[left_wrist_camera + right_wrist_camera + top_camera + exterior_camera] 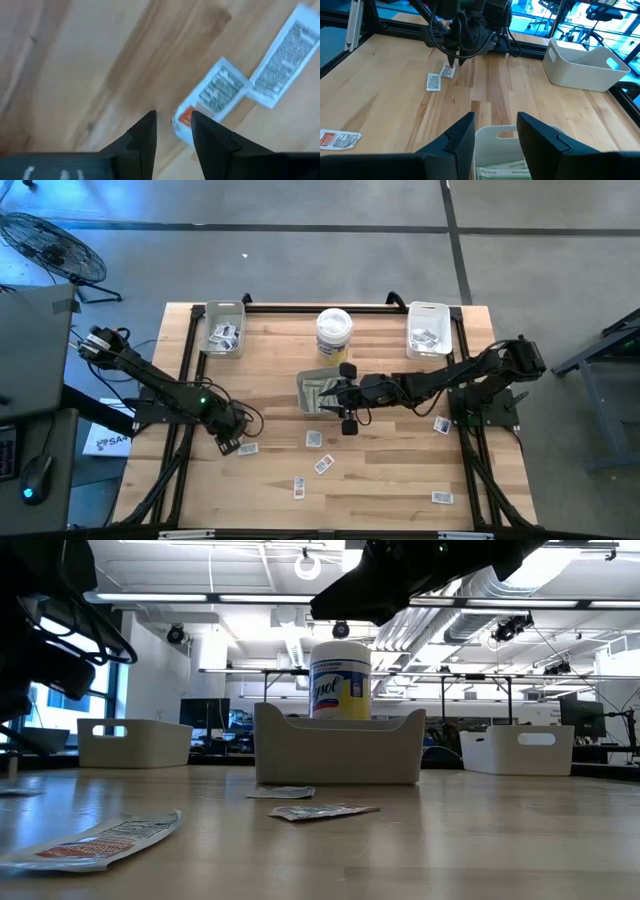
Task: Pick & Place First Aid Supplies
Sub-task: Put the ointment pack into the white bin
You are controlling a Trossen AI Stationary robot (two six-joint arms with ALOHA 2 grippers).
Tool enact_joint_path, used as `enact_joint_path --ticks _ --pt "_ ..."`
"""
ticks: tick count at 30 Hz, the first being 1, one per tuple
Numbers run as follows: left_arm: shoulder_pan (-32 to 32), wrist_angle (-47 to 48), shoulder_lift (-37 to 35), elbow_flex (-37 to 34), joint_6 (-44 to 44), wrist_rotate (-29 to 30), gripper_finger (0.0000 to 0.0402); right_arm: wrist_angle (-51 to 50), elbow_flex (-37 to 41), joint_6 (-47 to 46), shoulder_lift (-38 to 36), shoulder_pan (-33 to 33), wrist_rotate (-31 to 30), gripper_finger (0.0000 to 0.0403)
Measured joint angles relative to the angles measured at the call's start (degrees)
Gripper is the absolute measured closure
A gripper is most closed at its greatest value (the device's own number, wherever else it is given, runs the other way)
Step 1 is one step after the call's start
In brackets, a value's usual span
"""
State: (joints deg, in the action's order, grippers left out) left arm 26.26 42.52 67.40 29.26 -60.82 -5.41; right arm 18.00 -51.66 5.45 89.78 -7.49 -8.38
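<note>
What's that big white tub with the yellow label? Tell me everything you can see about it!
The tub is tall, round and white, likely plastic, with a white lid and a yellow label reading "Lysol". It stands upright on the wooden table, near the far edge, between the two end trays and just behind the middle tray. No gripper touches it.

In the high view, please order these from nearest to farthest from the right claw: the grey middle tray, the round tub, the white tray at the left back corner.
Measured from the right claw:
1. Grey middle tray, directly below the claw.
2. Round tub, just behind that tray.
3. White tray at the left back corner, far across the table.
</note>
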Motion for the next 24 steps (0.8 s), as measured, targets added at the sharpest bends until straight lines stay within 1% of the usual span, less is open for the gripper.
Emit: enact_joint_path --ticks 2,5,10,14,16,18,21,24 --pt "0.0 -1.98 0.23 -0.44 0.02 0.85 0.0282 0.0 0.0 0.0 0.0 0.0 0.0 0.0263" --pt "-0.01 -4.1 1.1 -1.49 0.57 -0.24 0.0282 0.0 0.0 0.0 0.0 0.0 0.0 0.0263" --pt "-0.07 -3.5 2.67 -1.4 0.76 -2.21 0.0282 0.07 0.0 0.09 0.0 0.0 -0.04 0.0263" --pt "-0.01 -0.5 2.97 0.89 2.77 -1.34 0.0282 0.07 0.0 0.11 0.0 0.0 -0.1 0.0263" --pt "0.06 1.61 3.01 2.38 5.0 -2.02 0.0282 0.11 0.0 0.11 0.0 0.0 -0.11 0.0263" --pt "0.06 1.15 2.99 4.44 6.78 -1.97 0.0282 0.24 0.0 0.11 0.0 0.02 -0.11 0.0263" --pt "0.02 1.66 2.91 5.64 7.02 -1.98 0.0282 0.26 0.0 0.13 0.0 0.0 -0.13 0.0263" --pt "0.07 2.9 2.93 5.68 5.8 -3.38 0.0282 0.22 0.0 0.13 0.0 0.01 -0.15 0.0263"
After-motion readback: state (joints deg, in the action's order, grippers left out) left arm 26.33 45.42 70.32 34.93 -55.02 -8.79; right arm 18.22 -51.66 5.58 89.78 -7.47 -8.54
